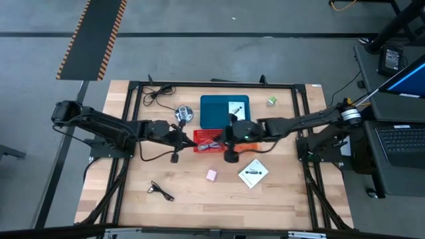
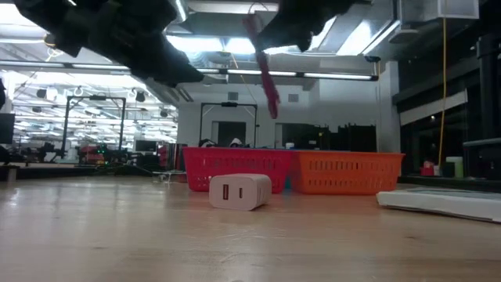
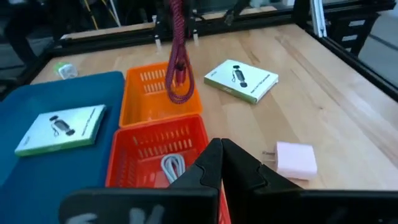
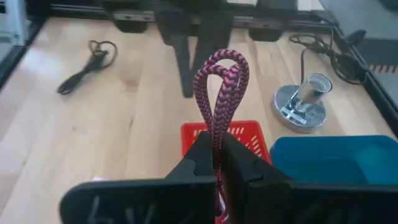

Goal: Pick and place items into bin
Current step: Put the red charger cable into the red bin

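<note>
My right gripper (image 4: 215, 148) (image 1: 229, 135) hovers over the red bin (image 1: 202, 140) and orange bin (image 3: 157, 93), shut on a pink-and-black braided cable (image 4: 220, 81). My left gripper (image 3: 221, 154) (image 1: 180, 136) is shut and holds nothing, just left of the bins above the red bin (image 3: 152, 148), which holds a white cable (image 3: 173, 167). One white card (image 1: 236, 108) lies on the blue tray (image 1: 214, 111), another card (image 1: 253, 173) on the table. A pale cube (image 1: 212, 174), a green cube (image 1: 271, 101) and two black cables (image 1: 161, 191) (image 1: 157, 93) lie on the wood. My right gripper pinches the braided cable between its two fingers, just behind a doubled-over loop (image 4: 217, 127). The fingers come from above. The looped end (image 3: 179, 74) hangs below them, lifted clear above the bins (image 2: 266, 78).
A round silver disc with a post (image 1: 184, 113) stands left of the blue tray. A black frame rims the table (image 1: 133, 89). Bare wood lies toward the near edge, around the pale cube (image 2: 240, 190) and the card (image 2: 442, 202).
</note>
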Controlling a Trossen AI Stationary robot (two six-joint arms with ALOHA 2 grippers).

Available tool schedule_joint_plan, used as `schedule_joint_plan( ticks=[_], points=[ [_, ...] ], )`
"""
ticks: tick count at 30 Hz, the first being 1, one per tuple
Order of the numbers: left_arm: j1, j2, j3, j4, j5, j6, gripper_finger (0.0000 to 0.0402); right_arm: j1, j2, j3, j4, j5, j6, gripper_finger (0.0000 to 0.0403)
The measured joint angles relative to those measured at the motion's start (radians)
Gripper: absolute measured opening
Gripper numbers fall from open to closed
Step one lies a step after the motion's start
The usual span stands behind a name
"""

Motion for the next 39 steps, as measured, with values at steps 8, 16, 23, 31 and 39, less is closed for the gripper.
schedule_joint_plan(
  ticks=[8,16,23,31,39],
  points=[
    [-0.012,-0.074,-0.013,-0.004,-0.006,-0.036,0.0002,-0.048,0.185,0.180,-0.123,0.000,0.028,0.0000],
    [-0.034,-0.075,-0.013,-0.014,-0.006,-0.019,0.0002,-0.089,0.302,0.265,-0.211,0.001,0.070,0.0000],
    [-0.034,-0.075,-0.013,-0.013,-0.007,-0.019,0.0002,-0.114,0.319,0.268,-0.254,0.000,0.109,0.0000],
    [-0.034,-0.075,-0.013,-0.013,-0.026,-0.019,0.0001,-0.136,0.319,0.268,-0.316,0.000,0.110,0.0000],
    [-0.034,-0.075,-0.013,-0.013,-0.027,-0.026,0.0001,-0.138,0.319,0.268,-0.327,0.000,0.085,0.0022]
  ],
)
